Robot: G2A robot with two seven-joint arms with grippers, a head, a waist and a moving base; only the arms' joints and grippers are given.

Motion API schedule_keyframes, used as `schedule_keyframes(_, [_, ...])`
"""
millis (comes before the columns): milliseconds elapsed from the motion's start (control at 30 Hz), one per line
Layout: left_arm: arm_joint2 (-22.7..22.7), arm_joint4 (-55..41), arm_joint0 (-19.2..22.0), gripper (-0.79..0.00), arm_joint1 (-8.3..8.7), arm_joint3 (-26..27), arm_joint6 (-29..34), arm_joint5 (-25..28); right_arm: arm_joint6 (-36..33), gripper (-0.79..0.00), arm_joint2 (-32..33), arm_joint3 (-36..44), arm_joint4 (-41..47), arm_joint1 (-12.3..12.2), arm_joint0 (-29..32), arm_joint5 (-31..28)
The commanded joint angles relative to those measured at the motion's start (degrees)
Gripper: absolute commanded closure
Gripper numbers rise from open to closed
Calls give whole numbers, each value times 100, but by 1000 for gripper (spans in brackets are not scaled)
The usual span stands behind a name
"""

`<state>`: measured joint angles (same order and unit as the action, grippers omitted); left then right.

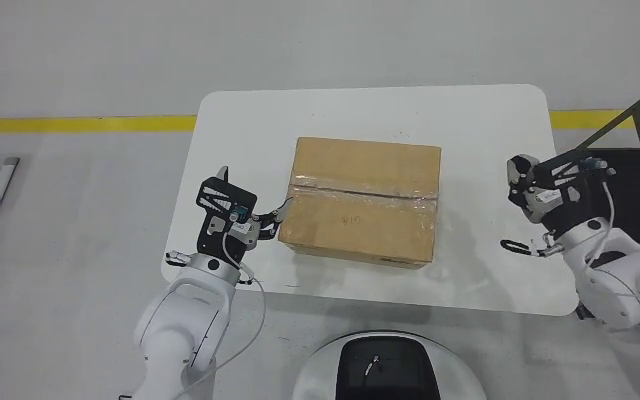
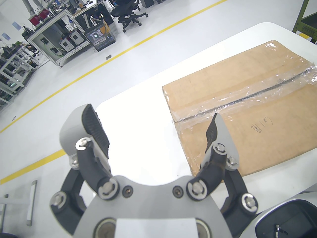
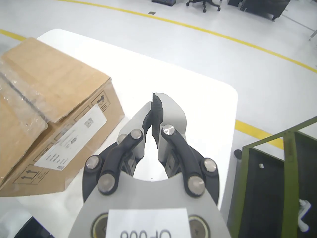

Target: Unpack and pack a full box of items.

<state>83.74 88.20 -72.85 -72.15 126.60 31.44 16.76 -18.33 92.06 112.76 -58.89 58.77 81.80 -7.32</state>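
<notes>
A closed cardboard box [image 1: 365, 200] sits mid-table, its top seam sealed with clear tape [image 2: 250, 97] and a handwritten mark near it. My left gripper [image 2: 152, 122] is open at the box's left end, one finger [image 2: 218, 134] over the box's top edge and the other finger [image 2: 95, 127] over bare table; in the top view the left gripper [image 1: 274, 213] is at the box's left side. My right gripper [image 3: 154, 107] is shut on nothing, hovering over the table to the right of the box [image 3: 49, 100]. From above, the right gripper [image 1: 518, 170] is near the table's right edge.
The white table [image 1: 240, 130] has bare room left, right and behind the box. A white shipping label [image 3: 71, 139] is stuck on the box's right end. A green-framed cart [image 3: 284, 164] stands just off the table's right side. A yellow floor line [image 1: 90, 124] runs behind.
</notes>
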Motion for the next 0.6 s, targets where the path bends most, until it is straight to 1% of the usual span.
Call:
schedule_keyframes(0, [0,0,0,-785,0,0,0,0,47,0,-172,-138,49,17,-20,-82])
schedule_keyframes(167, [0,0,0,-785,0,0,0,0,154,0,-694,-610,231,83,-313,-273])
schedule_keyframes(367, [0,0,0,-785,0,0,0,0,244,0,-1332,-1217,-23,167,-978,-513])
schedule_keyframes(467, [0,0,0,-785,0,0,0,0,317,0,-1679,-1537,-357,212,-1354,-671])
schedule_keyframes(567, [0,0,0,-785,0,0,0,0,388,0,-1972,-1811,-471,272,-1683,-731])
